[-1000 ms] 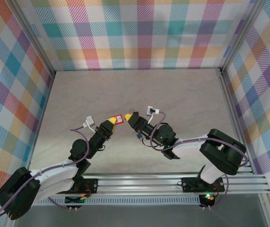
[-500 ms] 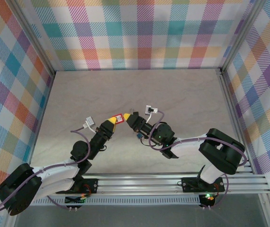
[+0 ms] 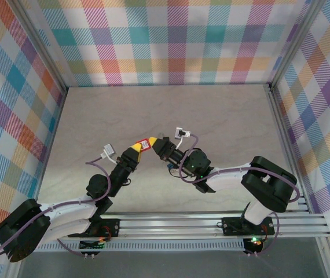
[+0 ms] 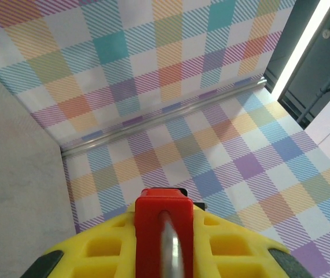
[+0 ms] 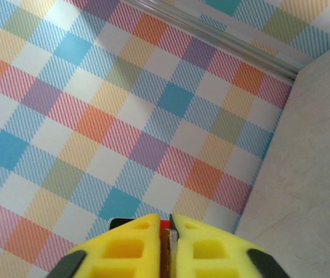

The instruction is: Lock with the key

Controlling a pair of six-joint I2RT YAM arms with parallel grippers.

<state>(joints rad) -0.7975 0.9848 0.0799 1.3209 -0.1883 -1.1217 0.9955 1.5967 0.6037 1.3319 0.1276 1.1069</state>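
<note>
Over the middle of the pale table (image 3: 223, 116), the left gripper (image 3: 136, 150) clamps a red padlock (image 3: 146, 143) between its yellow pads. Facing it tip to tip, the right gripper (image 3: 157, 143) is pinched tight on the key (image 5: 166, 246), a thin grey sliver right at the padlock.

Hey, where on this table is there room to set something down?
Bare: the far half of the table up to the plaid back wall. Crowded: the middle, where the left gripper, holding the red padlock, meets the right gripper.
</note>
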